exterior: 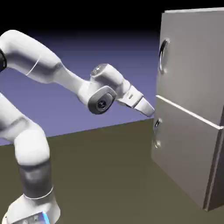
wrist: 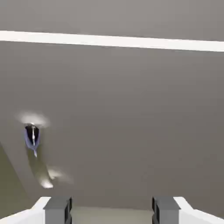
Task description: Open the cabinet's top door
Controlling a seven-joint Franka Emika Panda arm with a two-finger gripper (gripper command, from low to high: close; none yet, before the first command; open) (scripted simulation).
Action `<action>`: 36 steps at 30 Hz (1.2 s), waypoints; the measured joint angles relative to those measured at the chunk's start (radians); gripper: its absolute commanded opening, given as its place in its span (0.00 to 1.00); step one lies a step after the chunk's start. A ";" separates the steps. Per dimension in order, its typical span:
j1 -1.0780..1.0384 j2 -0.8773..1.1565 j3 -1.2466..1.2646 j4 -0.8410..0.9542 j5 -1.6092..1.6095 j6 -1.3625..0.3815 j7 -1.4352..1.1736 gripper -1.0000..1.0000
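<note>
The grey cabinet (exterior: 192, 109) stands at the right of the exterior view. Its top door (exterior: 197, 57) carries a silver loop handle (exterior: 163, 56) near its left edge. My gripper (exterior: 150, 111) hovers just short of the cabinet's front, at the height of the seam between the two doors and well below that handle. In the hand view the fingertips (wrist: 59, 210) stand apart with nothing between them, so the gripper (wrist: 112, 212) is open. The lower door (wrist: 131, 122) fills that view, and a strip of the top door (wrist: 112, 15) shows above the bright seam.
The lower door's handle (exterior: 156, 131) sits just below and to the right of my fingers; in the hand view this handle (wrist: 37, 153) is at the left. The olive floor stretches between the robot's base and the cabinet.
</note>
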 measured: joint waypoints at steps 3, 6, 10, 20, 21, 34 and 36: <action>-0.043 -0.008 0.046 0.033 0.130 0.001 0.041 0.50; -0.087 -0.015 0.092 0.066 0.261 0.002 0.083 0.50; -0.145 -0.025 0.153 0.110 0.435 0.004 0.138 0.50; -0.289 -0.050 0.307 0.220 0.870 0.007 0.276 0.50; -0.304 -0.053 0.322 0.231 0.913 0.008 0.290 0.50; -0.492 -0.086 0.521 0.374 1.479 0.012 0.469 0.50; -0.521 -0.091 0.552 0.396 1.566 0.013 0.496 0.50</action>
